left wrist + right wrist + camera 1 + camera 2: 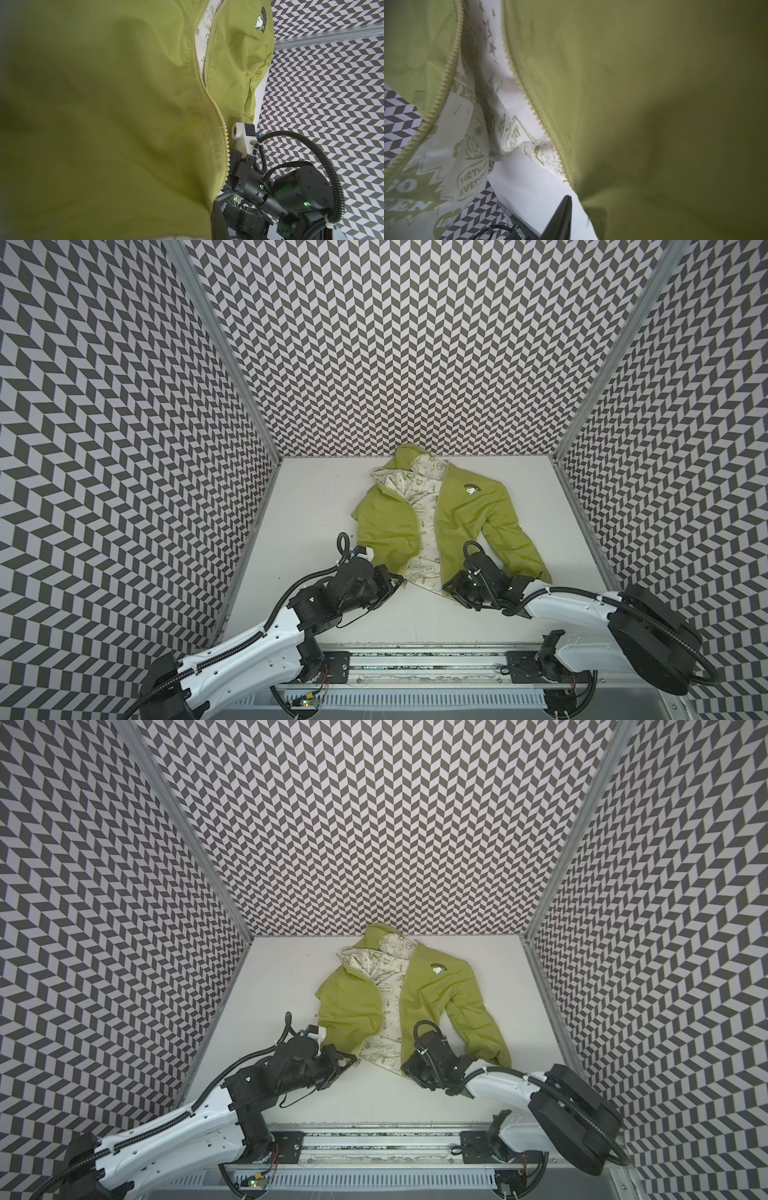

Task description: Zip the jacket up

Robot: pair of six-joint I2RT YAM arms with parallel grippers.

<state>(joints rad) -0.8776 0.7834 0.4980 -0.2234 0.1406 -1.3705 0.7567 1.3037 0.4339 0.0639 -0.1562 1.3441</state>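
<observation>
Jacket [457, 522] lies unzipped mid-frame in both top views; looks thin, floppy and light, probably best pinched at the zipper-side hem corners. Left gripper [397, 578] clamped tight on 1 corner. The right gripper [448, 585] sits at the other, can't tell if closed.

The jacket [469, 522] lies mid-table [316, 497], hood toward the rear edge, hem toward the front edge; left claw [399, 581] at the left front panel's zipper-side bottom corner, right claw [446, 585] at the right panel's.

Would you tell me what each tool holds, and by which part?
The left tool pinches the jacket at one front panel's bottom corner; the right tool is at the other's, grip unclear.
</observation>
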